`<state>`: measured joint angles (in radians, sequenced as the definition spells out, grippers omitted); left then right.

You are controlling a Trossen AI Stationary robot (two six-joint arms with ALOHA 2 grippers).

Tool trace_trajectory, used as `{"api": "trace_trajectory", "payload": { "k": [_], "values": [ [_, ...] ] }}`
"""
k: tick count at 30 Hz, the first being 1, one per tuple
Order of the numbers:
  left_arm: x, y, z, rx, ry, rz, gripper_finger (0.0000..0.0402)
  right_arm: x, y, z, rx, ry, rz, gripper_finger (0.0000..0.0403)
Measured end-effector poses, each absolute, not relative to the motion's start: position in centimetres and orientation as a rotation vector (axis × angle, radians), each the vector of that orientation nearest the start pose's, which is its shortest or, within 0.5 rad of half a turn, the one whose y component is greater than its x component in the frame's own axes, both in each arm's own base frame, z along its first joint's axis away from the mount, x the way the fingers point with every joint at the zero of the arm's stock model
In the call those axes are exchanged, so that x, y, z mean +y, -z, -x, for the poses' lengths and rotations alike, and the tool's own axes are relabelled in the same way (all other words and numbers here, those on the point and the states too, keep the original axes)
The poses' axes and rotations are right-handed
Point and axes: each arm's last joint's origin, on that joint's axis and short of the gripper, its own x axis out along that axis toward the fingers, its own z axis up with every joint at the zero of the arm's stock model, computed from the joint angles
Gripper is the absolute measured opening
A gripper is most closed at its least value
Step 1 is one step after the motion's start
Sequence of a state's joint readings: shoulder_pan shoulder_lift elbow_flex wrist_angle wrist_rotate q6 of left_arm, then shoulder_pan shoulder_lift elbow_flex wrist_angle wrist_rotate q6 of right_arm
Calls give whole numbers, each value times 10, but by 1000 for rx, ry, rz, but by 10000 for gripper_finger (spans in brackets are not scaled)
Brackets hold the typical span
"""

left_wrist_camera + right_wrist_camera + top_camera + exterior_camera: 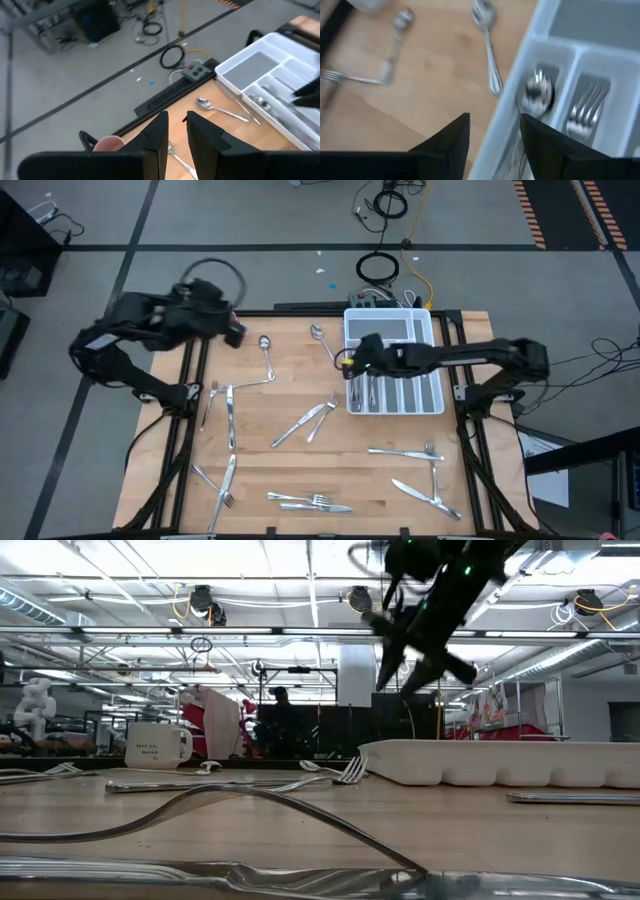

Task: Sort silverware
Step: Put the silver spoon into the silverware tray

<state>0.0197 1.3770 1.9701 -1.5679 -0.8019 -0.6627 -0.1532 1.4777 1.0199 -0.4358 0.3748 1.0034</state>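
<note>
Spoon (pixel 540 92) in tray (pixel 530 45) slot; right gripper (pixel 494 131) fingers apart, empty (lift straight, clearing wall); left gripper (pixel 176 131) fingers narrow, empty.

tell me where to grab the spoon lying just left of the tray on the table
Grip the spoon at mid-handle, coming straight down from above with the fingers across the handle. It lies flat on the wood with its bowl toward the far edge; the slim handle runs toward the white tray, so stay clear of that end.
</note>
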Motion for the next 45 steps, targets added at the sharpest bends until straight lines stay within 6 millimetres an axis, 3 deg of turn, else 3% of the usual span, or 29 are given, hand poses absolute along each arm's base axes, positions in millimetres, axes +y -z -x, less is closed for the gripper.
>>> {"api": "trace_trajectory", "payload": {
  "k": [6, 12, 18, 23, 26, 31, 37, 45],
  "values": [
    [45, -443, -241, 753, -1129, 183, 77, -54, -282, -268, 428, 874, -735, 165],
    [81, -379, -257, 1001, -1152, 331, 77, -49, -309, -243, 367, 832, -683, 165],
    [113, -323, -253, 801, -877, 734, 77, -45, -321, -223, 375, 816, -644, 165],
    [137, -265, -224, 862, -1033, 941, 77, -44, -327, -213, 376, 804, -616, 164],
    [146, -240, -212, 875, -1028, 1049, 77, -44, -328, -211, 376, 799, -603, 164],
    [162, -220, -206, 736, -1049, 1130, 77, -44, -328, -211, 384, 795, -582, 164],
    [177, -196, -193, 790, -1085, 1202, 77, -44, -328, -211, 392, 788, -558, 164],
    [183, -176, -208, 827, -1035, 1177, 77, -44, -329, -212, 393, 776, -525, 164]
  ]
}}
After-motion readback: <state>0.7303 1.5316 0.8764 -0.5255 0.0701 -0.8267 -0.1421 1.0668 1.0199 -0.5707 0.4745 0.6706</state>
